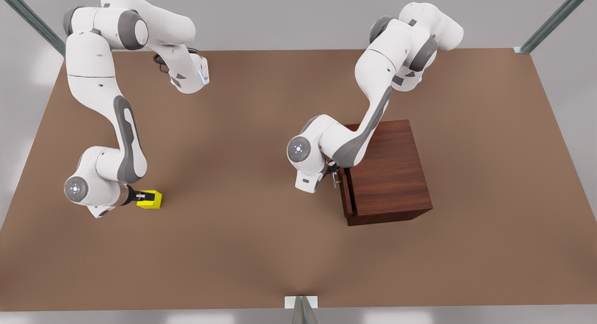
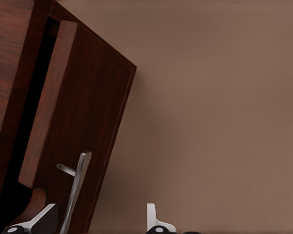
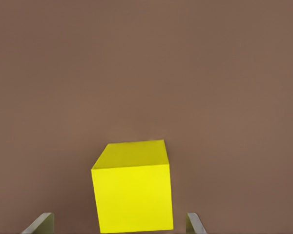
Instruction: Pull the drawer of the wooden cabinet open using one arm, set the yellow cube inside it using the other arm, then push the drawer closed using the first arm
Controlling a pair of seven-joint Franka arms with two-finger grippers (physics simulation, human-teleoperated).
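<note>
- The wooden cabinet (image 1: 392,175) stands upright on the brown table (image 1: 261,249), right of centre in the front view, nearer the table's right edge than its left and clear of all edges.
- Its drawer (image 1: 346,196) faces the front view's left; the front panel stands slightly out from the cabinet body, with a dark gap behind it in the left wrist view.
- The thin silver bar handle (image 2: 77,187) runs lengthwise along the panel, parallel to its face and standing off it.
- The left gripper (image 1: 333,172) is at the drawer front; its fingers are spread, one fingertip (image 2: 44,217) on each side of the handle, not clamped on it.
- The yellow cube (image 1: 150,199) sits flat on the table toward the left edge in the front view, well apart from the cabinet, with one face toward the right wrist camera.
- The right gripper (image 1: 140,196) is low at the cube, its fingers spread to either side, each fingertip (image 3: 41,223) apart from the cube's sides.
</note>
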